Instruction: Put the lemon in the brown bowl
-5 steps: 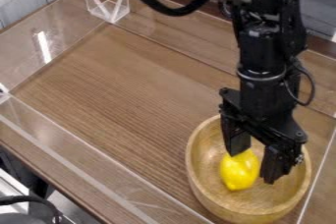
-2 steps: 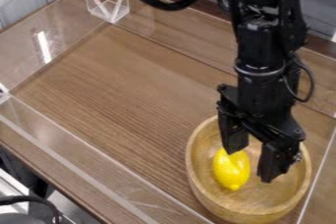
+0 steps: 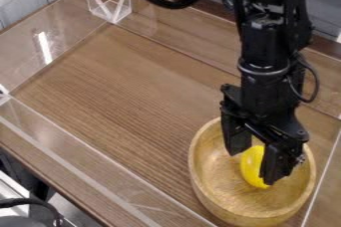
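Lemon (image 3: 253,170) inside brown bowl (image 3: 213,184), between gripper (image 3: 254,158) jaws.

Smooth, wooden-looking bowl (image 3: 220,199); matt black gripper (image 3: 262,149)

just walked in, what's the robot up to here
A black robot arm has its claw down in the brown bowl, right over the lemon. The lemon already sits inside the bowl, partly hidden behind the claw. Whether the claw is gripping it or has let go, I can't tell from this view.
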### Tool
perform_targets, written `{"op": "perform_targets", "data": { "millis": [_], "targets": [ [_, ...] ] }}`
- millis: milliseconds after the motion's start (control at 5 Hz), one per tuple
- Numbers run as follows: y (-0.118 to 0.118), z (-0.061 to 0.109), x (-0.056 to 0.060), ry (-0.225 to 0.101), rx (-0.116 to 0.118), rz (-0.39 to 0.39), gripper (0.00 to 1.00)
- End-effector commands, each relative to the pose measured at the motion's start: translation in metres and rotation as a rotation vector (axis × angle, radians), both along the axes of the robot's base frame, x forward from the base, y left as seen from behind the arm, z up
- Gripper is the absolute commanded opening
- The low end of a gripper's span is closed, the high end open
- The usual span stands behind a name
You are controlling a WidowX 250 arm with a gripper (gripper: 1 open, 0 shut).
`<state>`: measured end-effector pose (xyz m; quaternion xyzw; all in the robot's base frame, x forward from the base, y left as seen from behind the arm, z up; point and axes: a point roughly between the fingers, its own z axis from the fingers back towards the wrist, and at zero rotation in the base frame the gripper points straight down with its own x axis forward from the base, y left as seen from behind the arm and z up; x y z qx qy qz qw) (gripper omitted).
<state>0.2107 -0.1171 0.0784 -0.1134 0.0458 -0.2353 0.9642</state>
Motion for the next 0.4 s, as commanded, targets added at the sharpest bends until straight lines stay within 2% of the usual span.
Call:
{"op": "perform_targets", "data": {
  "millis": [0,200],
  "targets": [
    [-0.0040,0.0207,0.0095,-0.083,-0.025,-0.015,1.00],
    [-0.0002,0.0275,0.0109,-0.090,-0.022,-0.013,1.00]
  ]
}}
